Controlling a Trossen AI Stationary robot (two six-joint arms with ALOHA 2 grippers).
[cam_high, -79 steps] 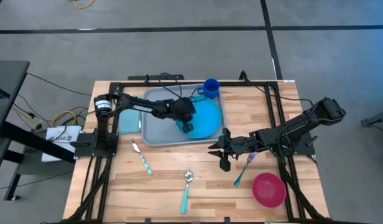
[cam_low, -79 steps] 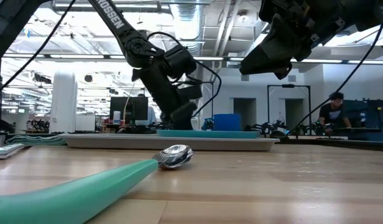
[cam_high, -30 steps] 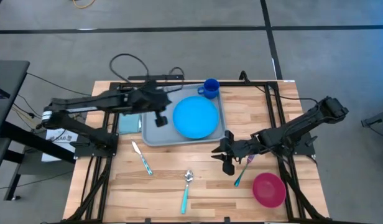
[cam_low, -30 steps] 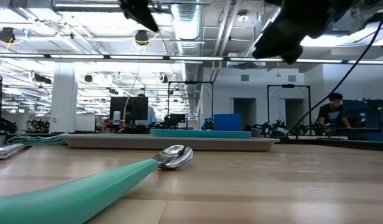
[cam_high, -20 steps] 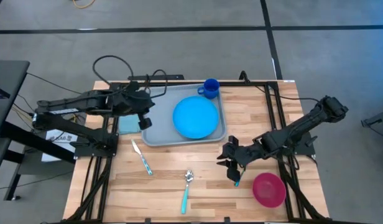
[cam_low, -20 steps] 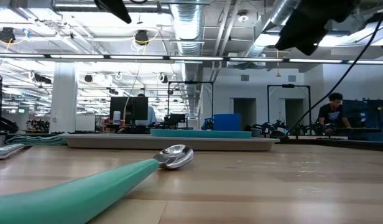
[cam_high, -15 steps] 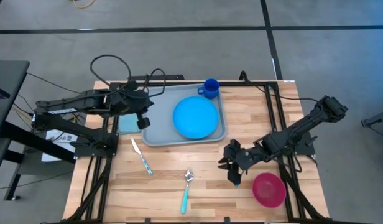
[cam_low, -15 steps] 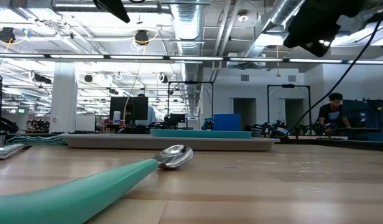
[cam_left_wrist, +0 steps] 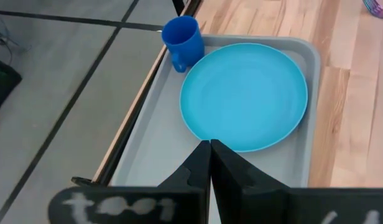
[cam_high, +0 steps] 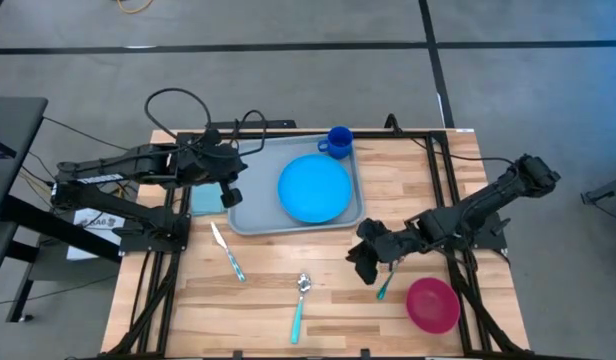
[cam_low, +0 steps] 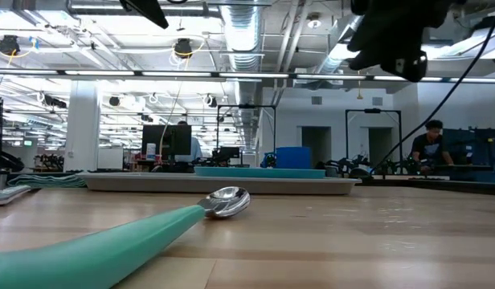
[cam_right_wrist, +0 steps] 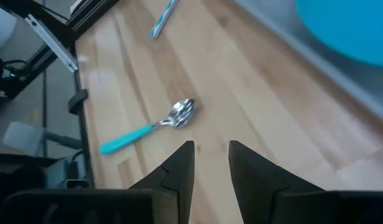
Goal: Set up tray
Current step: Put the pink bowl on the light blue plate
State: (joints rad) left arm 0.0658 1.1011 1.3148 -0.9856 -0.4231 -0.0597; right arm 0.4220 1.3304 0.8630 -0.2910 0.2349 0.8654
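Note:
The pale grey-blue tray (cam_high: 253, 208) lies flat at the far middle of the table. On it sit a round bright blue plate (cam_high: 315, 187) and a blue cup (cam_high: 338, 141) in its far right corner. My left gripper (cam_high: 231, 194) hovers shut over the tray's left rim; its wrist view looks past the shut tips (cam_left_wrist: 210, 149) at the plate (cam_left_wrist: 244, 96) and cup (cam_left_wrist: 182, 40). My right gripper (cam_high: 366, 267) hangs open above the wood, near side of the tray, beside a teal-handled fork (cam_high: 385, 288). Its open tips (cam_right_wrist: 211, 152) point at bare wood near the spoon (cam_right_wrist: 148, 127).
A teal-handled spoon (cam_high: 301, 303) and a knife (cam_high: 228, 252) lie on the near half of the table. A pink bowl (cam_high: 432, 305) stands at the near right. A small flat teal rectangle (cam_high: 203, 197) lies left of the tray. Black frame rails run along both sides.
My left gripper has drawn back from over the plate toward the table's left edge and then held still. My right gripper has moved a little toward the near edge by the fork, then back slightly left. Tray, plate and cup have stayed put.

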